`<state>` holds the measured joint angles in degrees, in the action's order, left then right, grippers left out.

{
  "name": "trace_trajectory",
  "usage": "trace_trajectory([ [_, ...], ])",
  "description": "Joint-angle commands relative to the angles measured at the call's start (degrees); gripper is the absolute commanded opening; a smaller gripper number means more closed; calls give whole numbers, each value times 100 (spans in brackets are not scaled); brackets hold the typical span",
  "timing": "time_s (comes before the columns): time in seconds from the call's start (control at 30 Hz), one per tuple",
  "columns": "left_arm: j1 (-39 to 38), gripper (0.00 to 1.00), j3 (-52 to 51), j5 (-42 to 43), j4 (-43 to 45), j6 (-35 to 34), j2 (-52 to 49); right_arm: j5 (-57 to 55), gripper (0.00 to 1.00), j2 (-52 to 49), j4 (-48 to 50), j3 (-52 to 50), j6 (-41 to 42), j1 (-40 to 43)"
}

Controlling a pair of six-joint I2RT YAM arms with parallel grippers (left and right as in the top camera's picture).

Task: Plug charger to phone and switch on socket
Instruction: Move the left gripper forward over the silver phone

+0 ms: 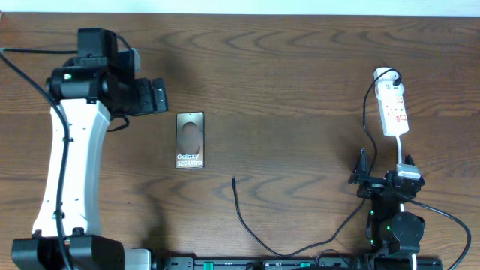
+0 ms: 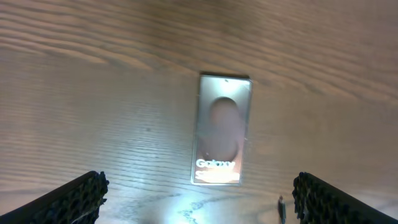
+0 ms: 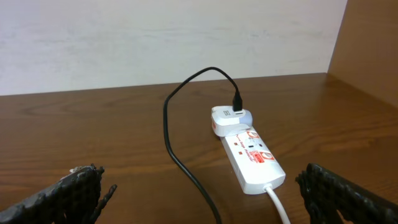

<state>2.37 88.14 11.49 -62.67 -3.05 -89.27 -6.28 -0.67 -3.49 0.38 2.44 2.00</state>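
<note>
The phone (image 1: 190, 139) lies flat on the wooden table with its "Galaxy" lettering at the near end, and it also shows in the left wrist view (image 2: 222, 127). The charger (image 1: 247, 225), a thin black cable, has its loose plug tip (image 1: 234, 180) on the table just right of and nearer than the phone; the tip shows in the left wrist view (image 2: 281, 208). The cable runs to a white adapter (image 3: 230, 118) plugged into the socket (image 1: 394, 109), also seen in the right wrist view (image 3: 255, 155). My left gripper (image 1: 155, 96) is open and empty, left of the phone. My right gripper (image 1: 384, 171) is open and empty, near the socket's cord end.
The socket's white cord (image 3: 278, 202) leads toward my right gripper. The black cable (image 3: 180, 155) loops across the table between the right fingers. A pale wall stands behind the table's far edge (image 3: 168, 87).
</note>
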Motion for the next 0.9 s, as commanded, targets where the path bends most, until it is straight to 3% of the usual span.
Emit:
trace_trajectory([
  [0.0,-385,98,-201,131,-4,-24,-138,-63,99,37,-17,-7,72,-35],
  [0.2,-798,98,-260,-516,7,-87,-726,-66,99,37,-17,-7,72,-33],
  [0.6,-1023,98,-260,-538,317,-332,-2354,-66,99,37,-17,-7,72,-33],
  [0.87,-1073,98,-267,-546,466,-350,-2430,-66,99,35,-17,-7,72,-33],
])
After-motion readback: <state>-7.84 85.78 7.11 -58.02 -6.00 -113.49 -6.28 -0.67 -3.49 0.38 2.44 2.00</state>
